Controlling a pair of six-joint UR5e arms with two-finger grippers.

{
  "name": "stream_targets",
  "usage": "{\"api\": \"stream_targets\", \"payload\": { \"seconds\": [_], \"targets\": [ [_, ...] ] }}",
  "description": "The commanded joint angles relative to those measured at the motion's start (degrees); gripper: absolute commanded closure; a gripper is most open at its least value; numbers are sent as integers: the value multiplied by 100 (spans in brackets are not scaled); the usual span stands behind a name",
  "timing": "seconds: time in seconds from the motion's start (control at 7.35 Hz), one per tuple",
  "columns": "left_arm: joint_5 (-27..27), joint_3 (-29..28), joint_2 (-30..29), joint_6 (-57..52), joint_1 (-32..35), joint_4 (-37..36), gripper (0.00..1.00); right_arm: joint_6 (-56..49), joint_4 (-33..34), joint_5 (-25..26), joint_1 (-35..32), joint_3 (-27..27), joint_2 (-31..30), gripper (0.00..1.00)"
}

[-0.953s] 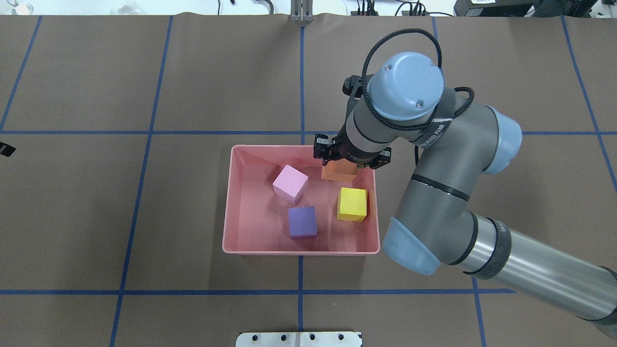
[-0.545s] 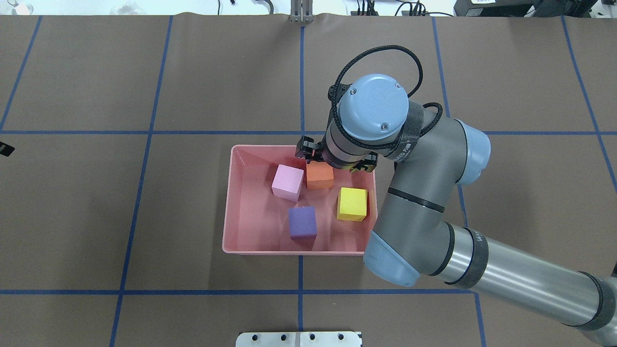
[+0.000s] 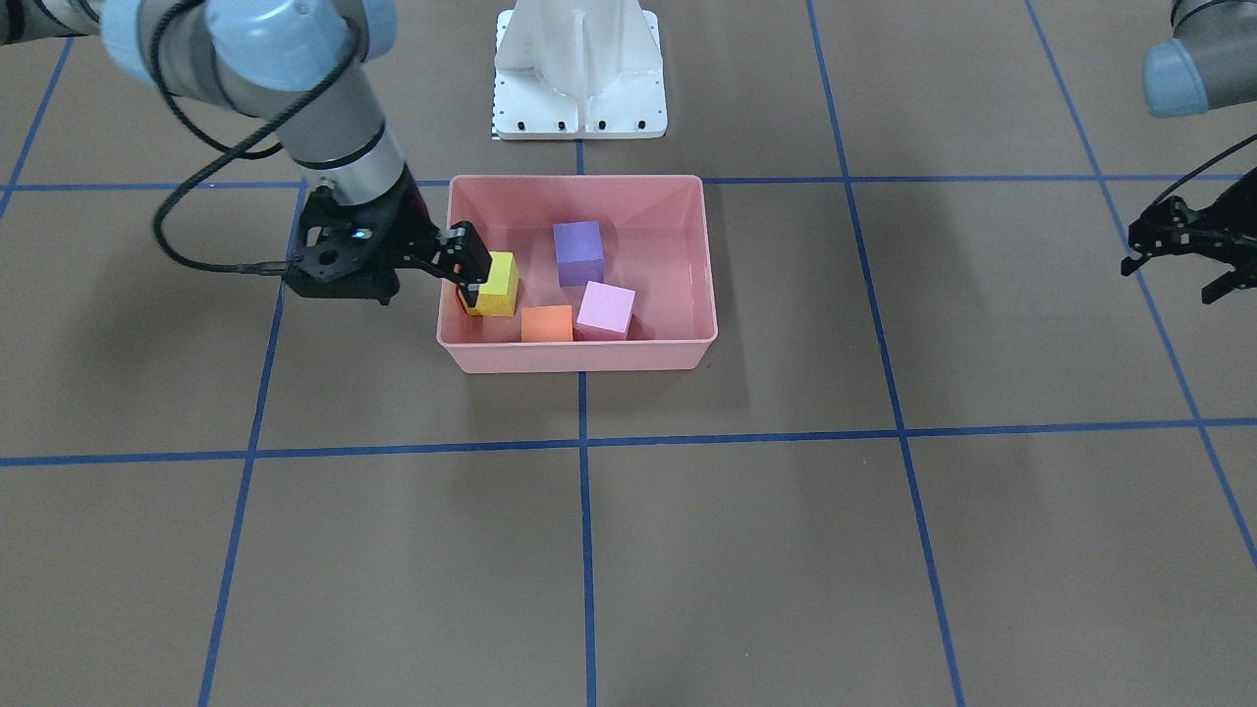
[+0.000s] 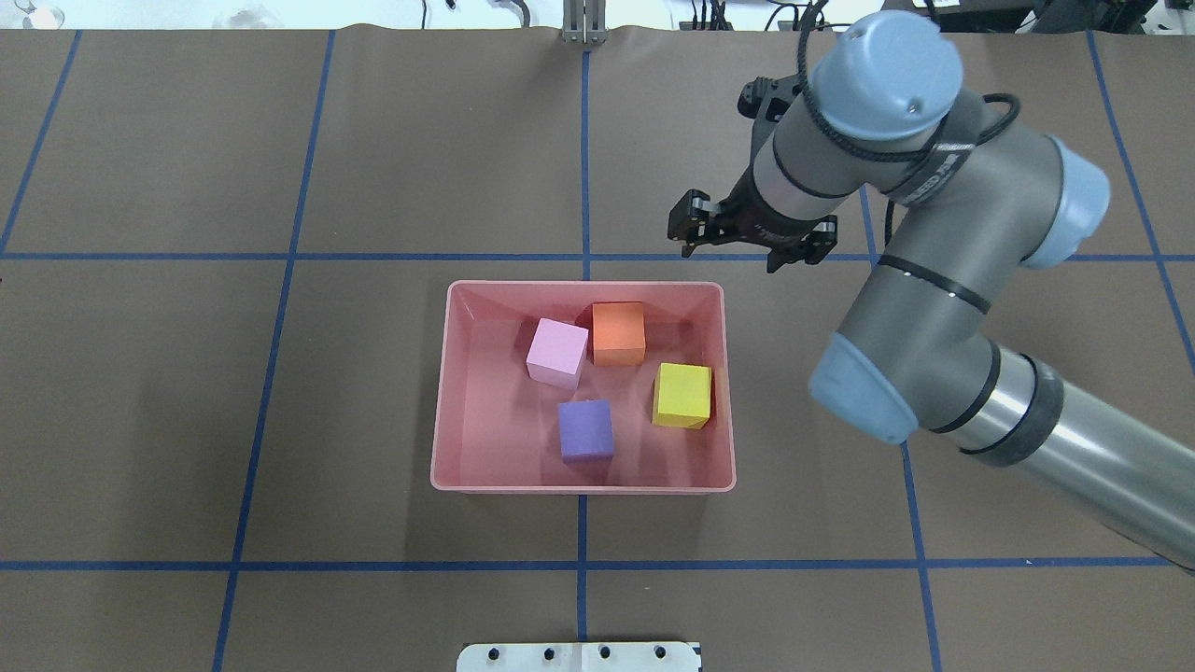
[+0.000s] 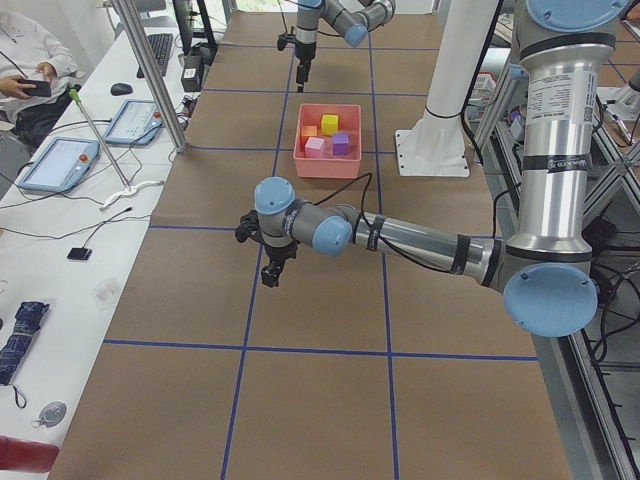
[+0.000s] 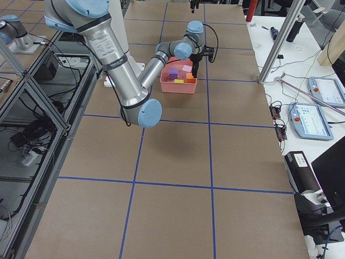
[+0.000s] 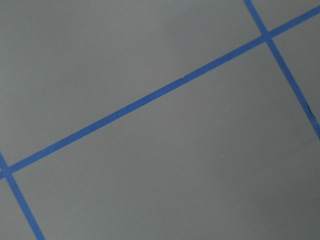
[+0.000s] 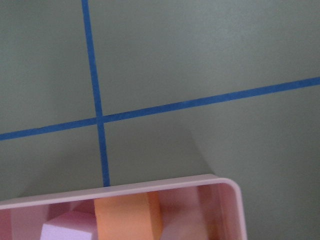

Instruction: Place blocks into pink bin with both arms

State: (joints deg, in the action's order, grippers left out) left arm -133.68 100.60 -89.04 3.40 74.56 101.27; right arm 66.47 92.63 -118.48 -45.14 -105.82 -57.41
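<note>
On the table (image 4: 187,420) sits the pink bin (image 4: 440,392) w/ all 4 blocks inside, each flat on its floor; orange block (image 4: 618,332) by the wall farthest from the robot; light pink-lilac block (image 4: 557,352) just beside it on the robot's L, can't tell if touching; yellow block (image 4: 682,395) near the R wall; purple block (image 4: 585,430) toward the near wall, apart from the rest. R gripper (image 4: 747,245) hangs above the table, past the bin's far R corner; fingers (image 4: 688,222) wide apart, nothing between them; R wrist cam looks down on that corner, orange block's top in view. L gripper (image 3: 1171,278) is well off to the robot's L, above the table; fingers apart, holding nothing; L wrist cam shows table & blue tape lines (image 7: 150,100).
</note>
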Motion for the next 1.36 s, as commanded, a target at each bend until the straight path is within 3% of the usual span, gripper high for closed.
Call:
{"api": "stream_targets", "payload": {
  "seconds": [0.0,0.27,0.68,0.82,1.23],
  "targets": [
    [-26,-164,-77,3,663,-19,0,-1393,0,-911,-1080,-114,-576,0],
    [-17,-199,1,-372,1173,-63,0,-2650,0,-1107,-1688,-97,-1182,0],
    [-9,-217,106,-1665,1587,-1106,0,-4469,9,-1457,-2769,-18,-2069,0],
    [0,-217,107,-1667,1614,-1492,0,-4850,9,-1450,-3059,-18,-2403,0],
    [-35,-164,281,-1650,1614,-1769,0,-6291,-8,-1406,-3991,130,-3502,0]
  ]
}}
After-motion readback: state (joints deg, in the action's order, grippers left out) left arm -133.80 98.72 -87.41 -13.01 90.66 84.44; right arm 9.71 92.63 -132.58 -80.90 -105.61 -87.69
